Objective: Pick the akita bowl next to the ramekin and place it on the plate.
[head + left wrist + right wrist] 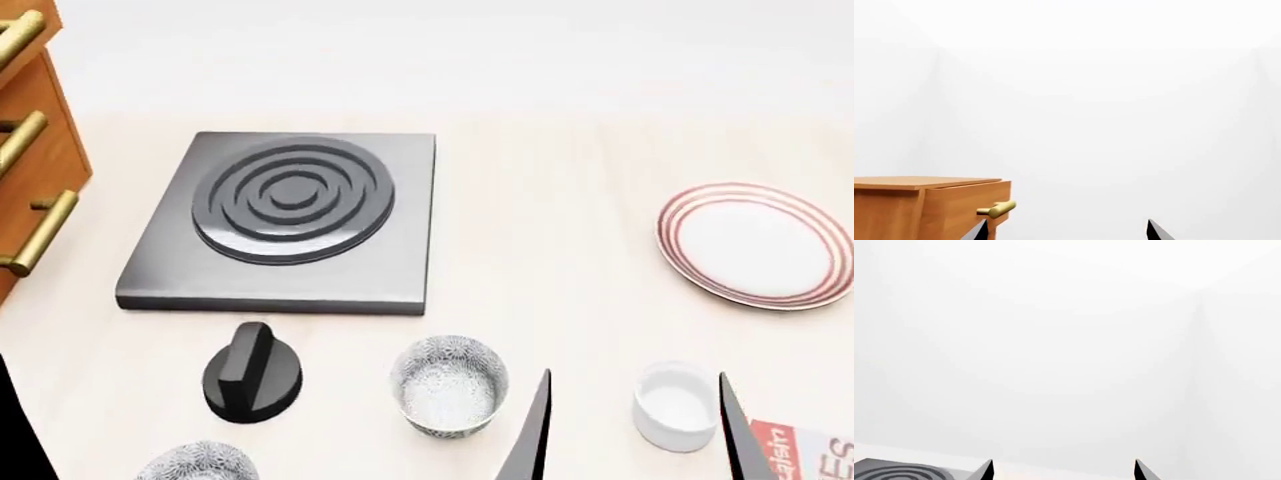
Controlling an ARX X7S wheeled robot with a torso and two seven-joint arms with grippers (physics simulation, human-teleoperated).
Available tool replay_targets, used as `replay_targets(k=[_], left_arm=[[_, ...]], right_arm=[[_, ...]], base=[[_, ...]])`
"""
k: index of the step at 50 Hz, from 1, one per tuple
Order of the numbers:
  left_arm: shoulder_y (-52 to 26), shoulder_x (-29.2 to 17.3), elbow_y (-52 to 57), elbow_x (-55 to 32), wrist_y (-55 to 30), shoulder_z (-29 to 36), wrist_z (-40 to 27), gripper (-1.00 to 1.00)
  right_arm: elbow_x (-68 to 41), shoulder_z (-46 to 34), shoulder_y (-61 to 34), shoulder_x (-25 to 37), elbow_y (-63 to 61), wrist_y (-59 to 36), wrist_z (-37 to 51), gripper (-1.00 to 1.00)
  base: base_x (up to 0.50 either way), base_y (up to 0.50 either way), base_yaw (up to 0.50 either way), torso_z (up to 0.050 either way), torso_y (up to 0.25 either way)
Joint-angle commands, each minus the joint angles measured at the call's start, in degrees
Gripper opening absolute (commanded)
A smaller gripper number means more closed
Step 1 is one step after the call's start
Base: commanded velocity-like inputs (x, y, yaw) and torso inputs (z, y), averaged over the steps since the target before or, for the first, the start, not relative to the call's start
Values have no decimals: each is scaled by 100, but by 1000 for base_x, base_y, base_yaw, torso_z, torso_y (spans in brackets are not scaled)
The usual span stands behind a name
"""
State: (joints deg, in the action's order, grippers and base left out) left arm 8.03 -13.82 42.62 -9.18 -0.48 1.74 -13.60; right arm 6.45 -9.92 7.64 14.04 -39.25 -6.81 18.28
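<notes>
The akita bowl (450, 386) stood upright on the pale desk (561, 250), just in front of the grey hob (287, 220) and between the black knob (252, 373) and the ramekin (674, 405), which sat near it on the right side. A second patterned bowl (196, 462) peeked in at the lower edge, farther from the ramekin, so it was not the one wanted. The right gripper (630, 430) hung low in the head view with its fingers (531, 435) spread wide and holding nothing, straddling the ramekin rather than the bowl. The left gripper (1066, 231) likewise showed parted, empty tips beside the wooden drawer unit (927, 205). To do this approach well, the right arm probably needed to shift leftward until it was centred over the bowl's rim, descend squarely, and pinch one wall without nudging the ramekin. The plate (757, 243) lay well apart to the right, unobstructed.
</notes>
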Motion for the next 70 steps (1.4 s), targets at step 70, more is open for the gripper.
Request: replay_targets(k=[70], left_arm=[[-35, -207, -195, 115, 140, 208, -254, 100]], right_arm=[[-15, -140, -11, 180, 50, 32, 283, 100]], base=[[195, 0, 0, 0, -36]])
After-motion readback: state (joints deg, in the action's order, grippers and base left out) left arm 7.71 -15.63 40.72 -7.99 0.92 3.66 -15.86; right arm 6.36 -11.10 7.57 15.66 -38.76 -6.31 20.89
